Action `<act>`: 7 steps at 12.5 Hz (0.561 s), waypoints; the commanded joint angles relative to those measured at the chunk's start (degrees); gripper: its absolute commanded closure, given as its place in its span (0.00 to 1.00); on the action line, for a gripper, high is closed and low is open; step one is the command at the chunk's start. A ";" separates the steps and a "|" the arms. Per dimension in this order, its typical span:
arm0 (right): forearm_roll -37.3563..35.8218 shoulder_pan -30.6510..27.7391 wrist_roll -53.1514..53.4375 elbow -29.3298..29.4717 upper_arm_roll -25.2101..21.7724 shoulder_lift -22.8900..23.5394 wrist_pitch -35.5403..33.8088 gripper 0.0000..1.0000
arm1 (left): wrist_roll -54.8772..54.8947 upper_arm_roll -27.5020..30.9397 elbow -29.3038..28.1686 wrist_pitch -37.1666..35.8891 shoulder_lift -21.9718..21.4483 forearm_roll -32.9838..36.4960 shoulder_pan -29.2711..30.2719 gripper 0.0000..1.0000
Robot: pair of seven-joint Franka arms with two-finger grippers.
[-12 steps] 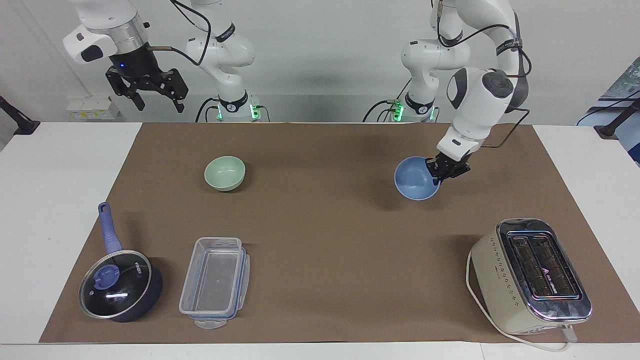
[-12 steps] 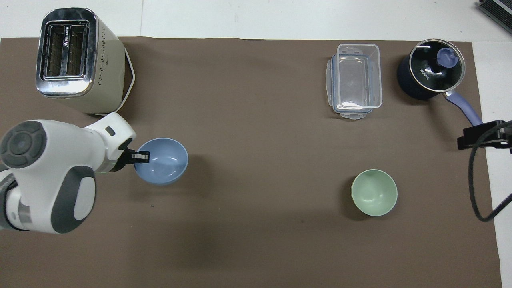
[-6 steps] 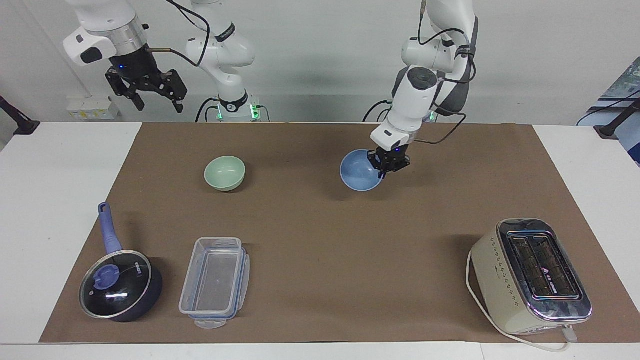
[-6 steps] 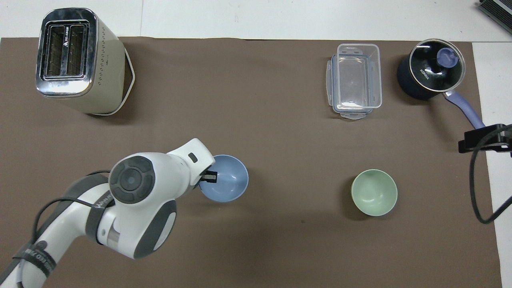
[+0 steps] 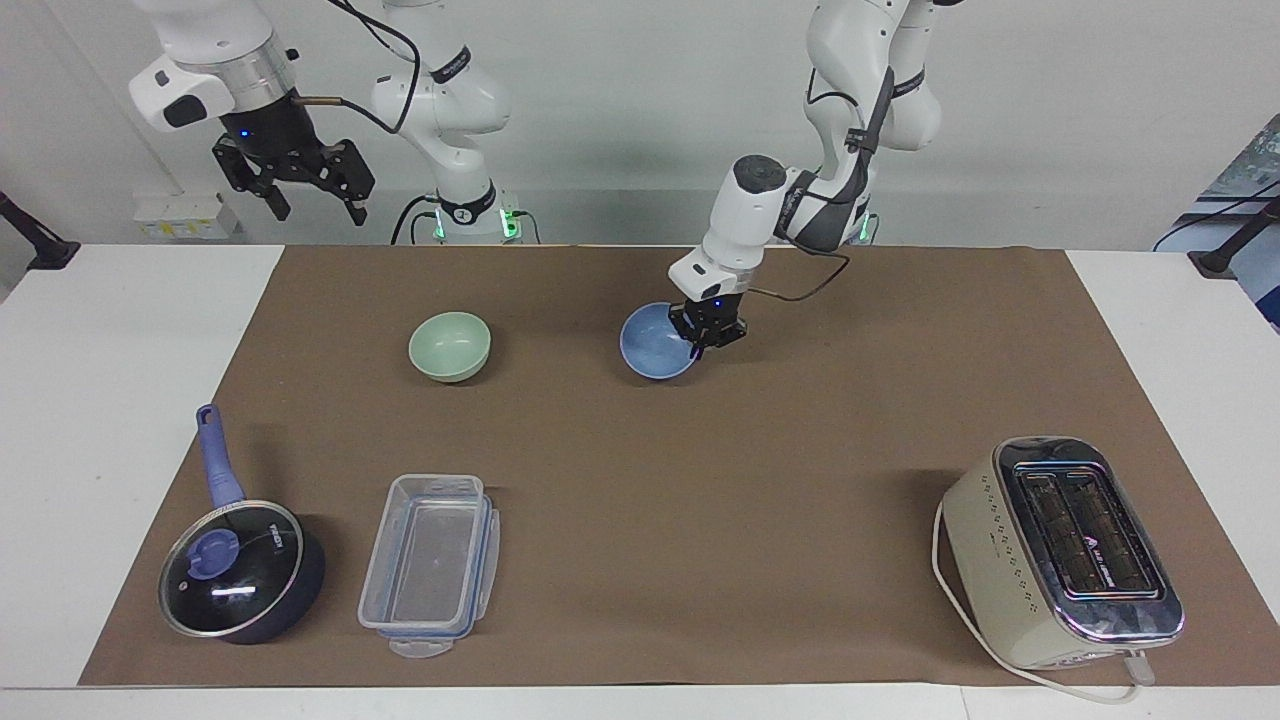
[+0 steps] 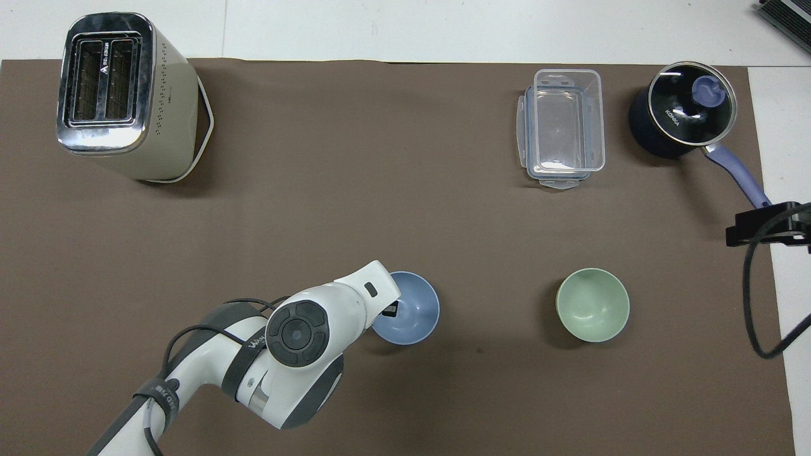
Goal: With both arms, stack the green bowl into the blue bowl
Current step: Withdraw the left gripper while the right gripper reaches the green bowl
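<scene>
Carried toward mid-worktop since a second ago, blue bowl (image 5: 655, 344), pinched at rim by left end effector (image 5: 708, 334); green bowl (image 5: 450, 346) beside it, probably light, rigid, slippery; right end effector (image 5: 295, 185) waiting, spread, empty.

The left gripper (image 5: 708, 336), clamped on the rim of the blue bowl (image 5: 655, 356), has carried it from the left arm's end of the mat toward the middle, so it is now nearer the green bowl (image 5: 450, 346).
</scene>
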 commanded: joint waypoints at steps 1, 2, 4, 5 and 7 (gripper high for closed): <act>-0.11 -0.66 0.43 -2.68 0.23 -1.94 1.52 0.00 | 1.13 1.55 0.50 -1.01 -1.10 -0.79 0.47 0.00; -0.11 -0.66 0.43 -2.68 0.23 -1.94 1.52 0.00 | 1.04 1.64 3.02 -5.46 -1.55 -0.79 3.27 0.00; -0.11 -0.66 0.43 -2.68 0.23 -1.94 1.52 0.00 | 1.21 1.55 9.96 -18.89 -1.46 -0.61 8.97 0.00; -0.11 -0.58 0.26 -2.68 0.23 -2.02 1.52 0.00 | 1.39 1.55 12.52 -23.04 -1.55 -0.44 11.09 0.00; -0.11 -0.58 0.17 -4.60 0.23 -2.89 1.69 0.00 | 3.39 1.55 16.22 -27.73 -1.46 -0.09 16.02 0.00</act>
